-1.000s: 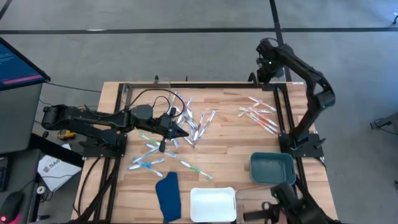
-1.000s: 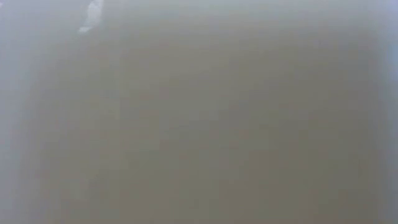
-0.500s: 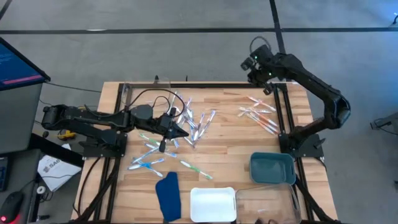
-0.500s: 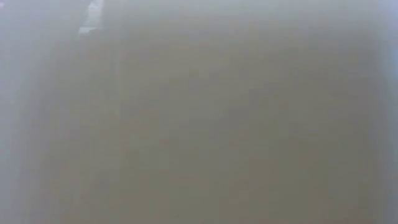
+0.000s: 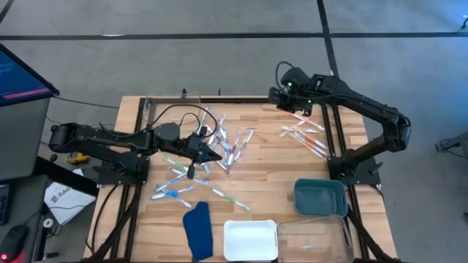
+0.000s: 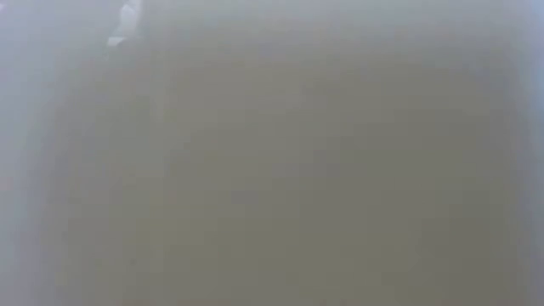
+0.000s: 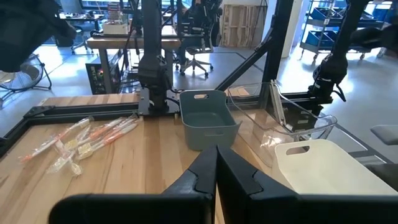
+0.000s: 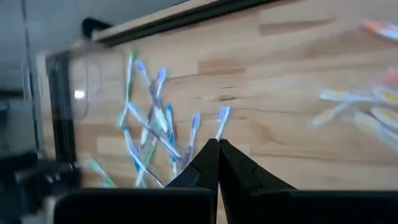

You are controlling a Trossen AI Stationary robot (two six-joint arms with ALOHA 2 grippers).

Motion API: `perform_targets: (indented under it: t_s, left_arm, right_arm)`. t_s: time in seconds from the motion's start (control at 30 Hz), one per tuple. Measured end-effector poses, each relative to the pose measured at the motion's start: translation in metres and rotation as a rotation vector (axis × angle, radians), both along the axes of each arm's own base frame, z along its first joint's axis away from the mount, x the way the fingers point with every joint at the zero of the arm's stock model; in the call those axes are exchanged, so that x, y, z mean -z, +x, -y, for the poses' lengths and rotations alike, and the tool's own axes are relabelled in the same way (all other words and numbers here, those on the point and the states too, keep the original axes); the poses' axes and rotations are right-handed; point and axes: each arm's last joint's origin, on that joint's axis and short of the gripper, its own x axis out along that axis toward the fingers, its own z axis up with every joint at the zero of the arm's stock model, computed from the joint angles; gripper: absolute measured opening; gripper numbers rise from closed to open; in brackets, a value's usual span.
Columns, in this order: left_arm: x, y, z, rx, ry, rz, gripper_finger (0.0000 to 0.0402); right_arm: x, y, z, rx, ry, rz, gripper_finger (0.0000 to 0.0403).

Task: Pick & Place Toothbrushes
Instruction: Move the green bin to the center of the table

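The left arm is stretched high across the table from its left side, and the left gripper (image 5: 217, 156) is held over the middle of the wood with its fingers pressed together and nothing between them. In the left wrist view the two dark fingers (image 7: 216, 171) are seen meeting along one line. The right arm is bent in an arc from its base at the table's right edge, and the right gripper (image 5: 278, 96) is raised above the far edge of the table; its fingers are likewise closed on nothing, as the right wrist view shows.

The toothbrushes (image 5: 228, 144) are scattered on the table (image 5: 270, 172): a blue and green cluster lies around the left gripper, a few more lie nearer the front left, and a pink-orange group (image 5: 303, 136) is spread near the right side. A teal bin (image 5: 319, 197) is set at the front right, a white tray (image 5: 250, 239) at the front middle, and a clear container (image 5: 314, 241) just beside the tray. A dark blue cloth-like piece (image 5: 197, 229) lies left of the white tray.

The table is framed by black rails (image 5: 219, 100). A grey floor is seen around it, and a monitor (image 5: 18, 77) at the far left. Workbenches, chairs and shelving are visible beyond in the left wrist view. Nothing can be made out in the low view.
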Motion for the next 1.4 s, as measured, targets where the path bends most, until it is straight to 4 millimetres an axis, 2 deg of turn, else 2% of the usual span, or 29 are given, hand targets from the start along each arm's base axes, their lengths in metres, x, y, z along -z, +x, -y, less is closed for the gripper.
perform_targets:
  t_s: [0.23,0.33,0.53,0.7,0.83,0.97,1.2,1.4]
  left_arm:
    - [0.001,0.0,0.0,-0.001,-0.007,-0.011,0.0002]
    - [0.001,0.0,0.0,-0.001,-0.005,-0.01,0.0002]
    - [0.001,0.0,0.0,0.003,0.019,-0.005,0.0002]
    - [0.001,0.0,0.0,0.003,0.02,-0.005,0.0002]
    - [0.003,0.0,0.0,0.003,0.018,-0.028,0.0002]
    - [0.006,-0.001,0.0,0.003,0.017,-0.063,0.0002]
    - [0.007,-0.001,0.0,-0.002,-0.013,-0.077,0.0002]
    - [0.008,-0.002,0.0,-0.006,-0.042,-0.095,0.0002]
  right_arm:
    - [-0.005,0.009,-0.004,-0.512,-0.348,-0.129,0.0]
    - [-0.006,0.012,-0.004,-0.652,-0.459,-0.166,0.0]
    - [-0.015,0.019,0.001,-0.599,-0.532,-0.065,0.0]
    - [-0.019,0.024,0.001,-0.669,-0.632,-0.06,0.0]
    - [-0.012,0.022,-0.012,-0.805,-0.569,-0.108,0.0]
    - [-0.001,0.015,-0.029,-0.902,-0.429,-0.196,0.0]
    - [0.013,-0.003,-0.071,-0.944,-0.133,-0.396,0.0]
    - [0.014,-0.001,-0.117,-0.976,-0.116,-0.43,0.0]
